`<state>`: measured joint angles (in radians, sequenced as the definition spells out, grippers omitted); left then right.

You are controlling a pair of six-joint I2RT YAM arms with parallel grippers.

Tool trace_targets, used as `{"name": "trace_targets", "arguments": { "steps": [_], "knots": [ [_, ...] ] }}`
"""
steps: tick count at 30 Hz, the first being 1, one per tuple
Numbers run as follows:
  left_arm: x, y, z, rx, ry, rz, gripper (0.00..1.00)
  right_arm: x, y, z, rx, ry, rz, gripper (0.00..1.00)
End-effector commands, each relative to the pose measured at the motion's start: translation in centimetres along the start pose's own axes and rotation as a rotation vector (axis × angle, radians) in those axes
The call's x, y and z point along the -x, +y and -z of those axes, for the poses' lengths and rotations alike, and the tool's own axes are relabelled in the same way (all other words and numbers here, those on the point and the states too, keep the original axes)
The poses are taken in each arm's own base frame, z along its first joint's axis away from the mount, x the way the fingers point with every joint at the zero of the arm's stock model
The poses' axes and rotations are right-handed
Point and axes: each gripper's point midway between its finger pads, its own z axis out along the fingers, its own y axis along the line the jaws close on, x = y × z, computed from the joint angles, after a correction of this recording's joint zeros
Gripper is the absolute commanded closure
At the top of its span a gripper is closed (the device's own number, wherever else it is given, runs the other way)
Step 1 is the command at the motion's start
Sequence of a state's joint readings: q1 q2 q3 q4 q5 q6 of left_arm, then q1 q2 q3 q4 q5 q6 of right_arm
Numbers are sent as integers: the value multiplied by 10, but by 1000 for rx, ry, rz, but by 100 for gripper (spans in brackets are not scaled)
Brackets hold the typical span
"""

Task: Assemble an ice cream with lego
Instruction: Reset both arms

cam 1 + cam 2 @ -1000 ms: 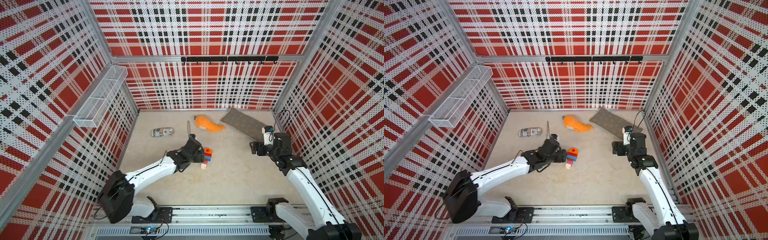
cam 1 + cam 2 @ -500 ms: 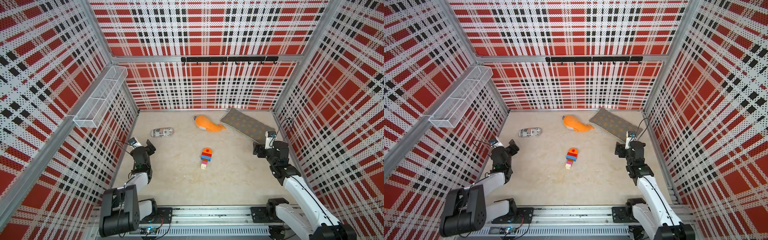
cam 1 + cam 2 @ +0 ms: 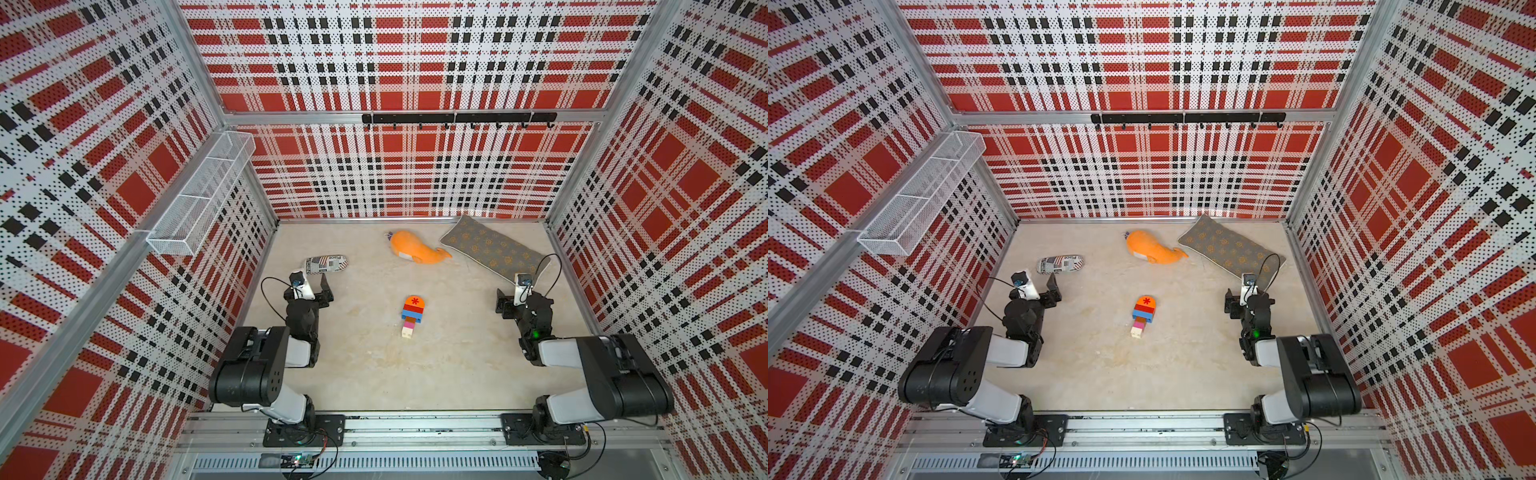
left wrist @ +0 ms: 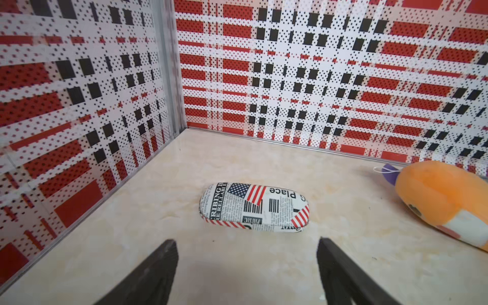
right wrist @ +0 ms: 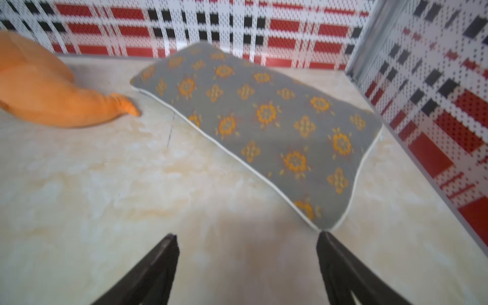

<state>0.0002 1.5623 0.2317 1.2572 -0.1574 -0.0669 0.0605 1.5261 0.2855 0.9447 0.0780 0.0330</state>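
Top views only: ice cream (image 3: 412,315)

The small popsicle-shaped stack of coloured plastic bricks (image 3: 412,314) is showing smooth, slightly glossy faces on a beige marble-patterned tabletop (image 3: 395,374) that is giving a smooth satin sheen, while the perforated red, white and black plaid wall panels (image 3: 395,174) are sitting matt within dull grey metal frame rails (image 3: 291,119). The orange plush whale (image 3: 411,249) is presenting a soft, fuzzy cloth nap and the grey flower-patterned cushion (image 3: 490,249) a matt woven cloth with pale piping, whereas the oblong newspaper-print case (image 4: 253,208) is carrying a smooth, lightly shiny covering. The white wire-mesh metal basket (image 3: 203,195) is appearing matt-painted.
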Motion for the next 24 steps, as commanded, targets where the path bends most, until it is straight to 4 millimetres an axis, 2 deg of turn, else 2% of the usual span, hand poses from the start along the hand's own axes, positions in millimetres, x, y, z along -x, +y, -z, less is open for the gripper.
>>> {"name": "trace_targets", "arguments": {
  "steps": [1, 5, 24],
  "knots": [
    [18, -7, 3, -26, -87, -31, 8, 34, 2, 1, 42, -150, 20, 12],
    [20, -7, 4, -26, -95, -27, 1, 35, 1, -2, 64, -145, -3, 0],
    [20, -6, 4, -27, -95, -28, 1, 35, -1, -2, 71, -142, -16, 0]
  ]
}}
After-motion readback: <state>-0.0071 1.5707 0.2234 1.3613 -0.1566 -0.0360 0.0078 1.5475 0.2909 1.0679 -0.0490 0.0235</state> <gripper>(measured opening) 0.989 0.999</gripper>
